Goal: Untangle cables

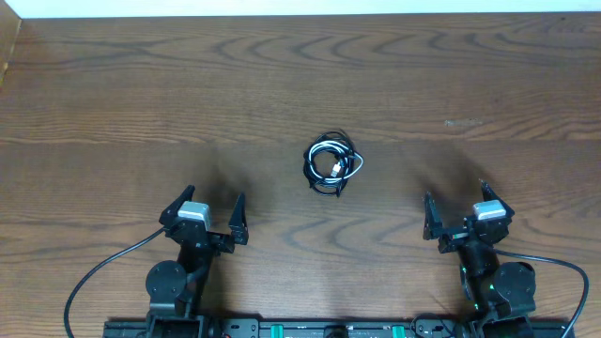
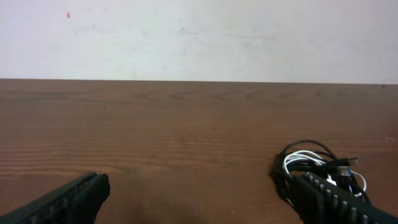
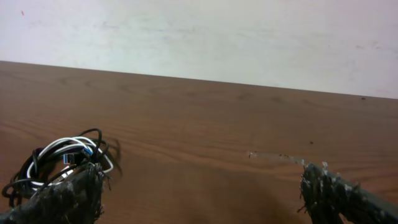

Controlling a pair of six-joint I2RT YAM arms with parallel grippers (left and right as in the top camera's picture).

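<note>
At table (image 1: 113, 84) centre: cables (image 1: 332, 166) bunched, well apart from edges, left gripper (image 1: 216, 194), right gripper (image 1: 454, 191).

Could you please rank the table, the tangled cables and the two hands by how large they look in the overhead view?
1. The table, filling nearly the whole frame.
2. The left hand and right hand: alike, so tied.
3. The cables, a somewhat smaller bundle.
</note>
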